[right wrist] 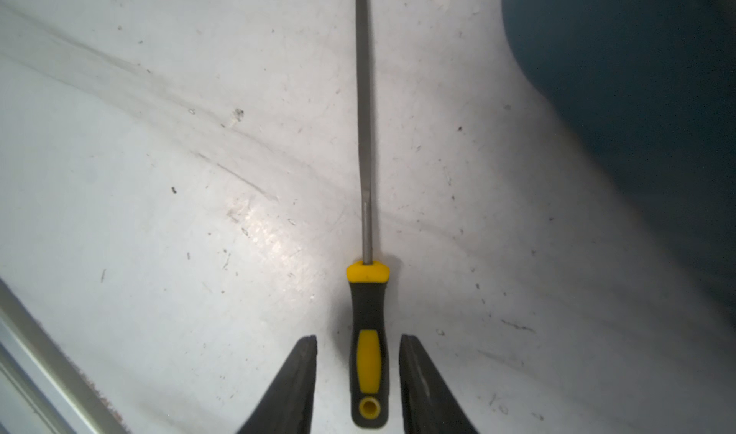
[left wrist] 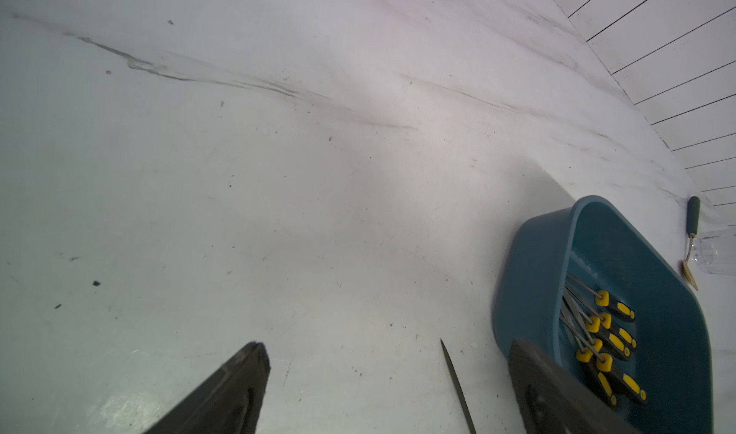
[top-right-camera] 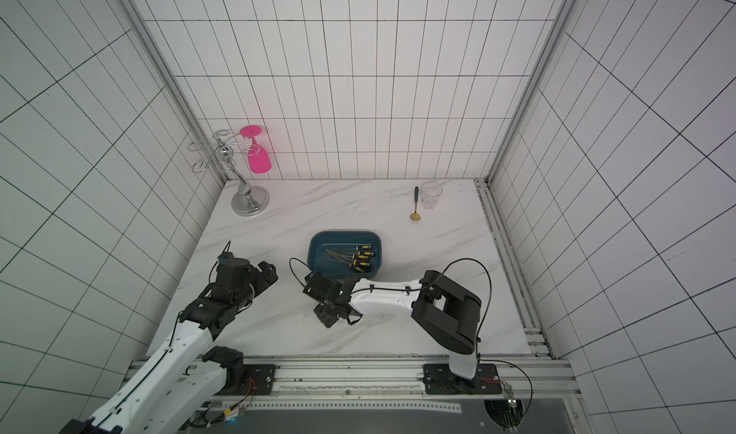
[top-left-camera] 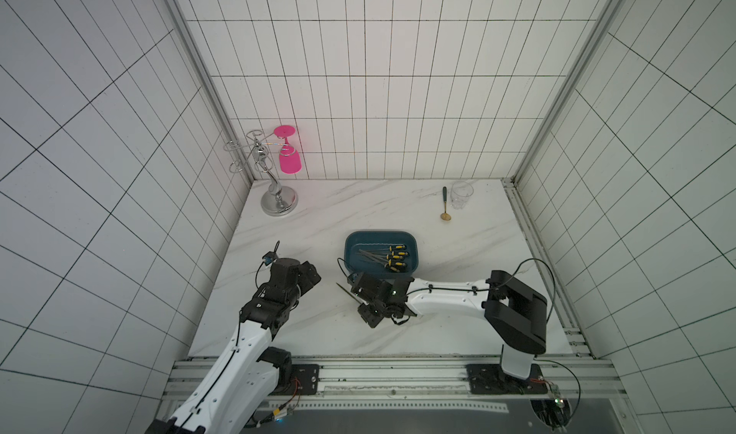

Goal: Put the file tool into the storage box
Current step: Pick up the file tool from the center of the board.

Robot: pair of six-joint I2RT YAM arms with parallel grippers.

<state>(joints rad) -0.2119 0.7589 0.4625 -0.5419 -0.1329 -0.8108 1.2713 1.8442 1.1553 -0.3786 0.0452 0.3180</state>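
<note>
A file tool [right wrist: 368, 332] with a black and yellow handle lies flat on the marble table, its grey blade [top-left-camera: 350, 293] pointing away to the left. My right gripper [right wrist: 358, 338] is low over it and open. Its fingers stand on either side of the handle, with a small gap on each side. The teal storage box [top-left-camera: 380, 233] sits just behind this gripper and holds several other files [top-left-camera: 392, 256]. My left gripper [top-left-camera: 308, 278] hovers open to the left of the box, with nothing in it; in the left wrist view the file's tip [left wrist: 454, 368] lies on the table between its fingers [left wrist: 247, 372].
A clear glass cup [top-left-camera: 462, 194] and a gold spoon [top-left-camera: 445, 205] lie at the back right. A chrome cup stand [top-left-camera: 278, 201] with a pink glass [top-left-camera: 288, 161] hanging from it stands at the back left. An aluminium rail [top-left-camera: 398, 362] runs along the table's front edge.
</note>
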